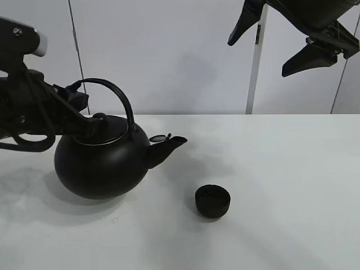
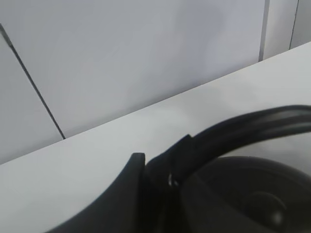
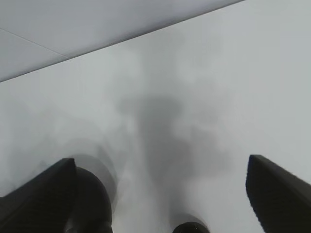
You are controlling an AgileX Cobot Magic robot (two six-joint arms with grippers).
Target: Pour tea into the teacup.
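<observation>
The big round black kettle [image 1: 101, 166] hangs upright just over the left of the white table [image 1: 281, 169], with its spout [image 1: 169, 145] pointing right. My left gripper [image 1: 79, 105] is shut on the left end of the kettle's arched handle [image 1: 118, 93]. The left wrist view shows the handle [image 2: 252, 124] running from between my fingers [image 2: 124, 194] over the lid [image 2: 262, 199]. The small black teacup [image 1: 212, 201] sits right of and nearer than the spout, apart from it. My right gripper [image 1: 259, 57] hangs open and empty high at the back right. It looks down on the kettle [image 3: 92, 204] and the teacup [image 3: 190, 228]. No tea stream shows.
A white upright post [image 1: 254, 73] stands at the table's back edge in front of the grey wall. The table's far edge runs behind the kettle [image 2: 146, 109]. Bare table surface lies right of the cup and in front of it.
</observation>
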